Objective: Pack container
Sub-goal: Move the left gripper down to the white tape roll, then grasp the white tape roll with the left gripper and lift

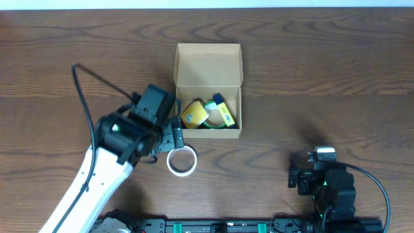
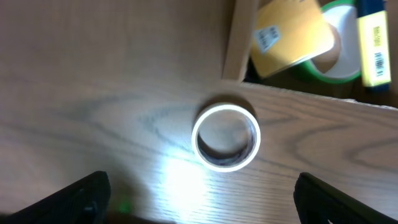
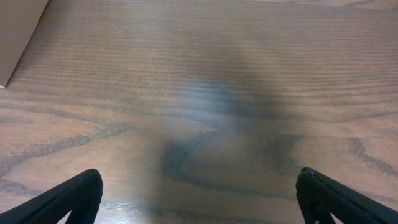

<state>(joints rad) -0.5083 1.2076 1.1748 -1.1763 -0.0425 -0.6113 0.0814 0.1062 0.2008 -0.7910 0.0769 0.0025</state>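
Observation:
The brown cardboard container [image 1: 208, 65] stands open at the table's middle, lid flap laid back. Inside lie a yellow pad [image 1: 193, 114], a green tape roll [image 1: 220, 120] and a yellow and blue marker [image 1: 222, 107]. A white tape roll [image 1: 181, 161] lies flat on the table just in front of the box's left corner. My left gripper [image 1: 169, 139] is open and empty, just above and to the left of that roll; in the left wrist view the roll [image 2: 226, 137] lies between and ahead of the fingers [image 2: 202, 199]. My right gripper [image 3: 199, 199] is open and empty.
The right arm [image 1: 323, 184] rests at the front right, over bare wood. A corner of the box [image 3: 18, 31] shows at the top left of the right wrist view. The box wall [image 2: 239, 43] stands close behind the white roll.

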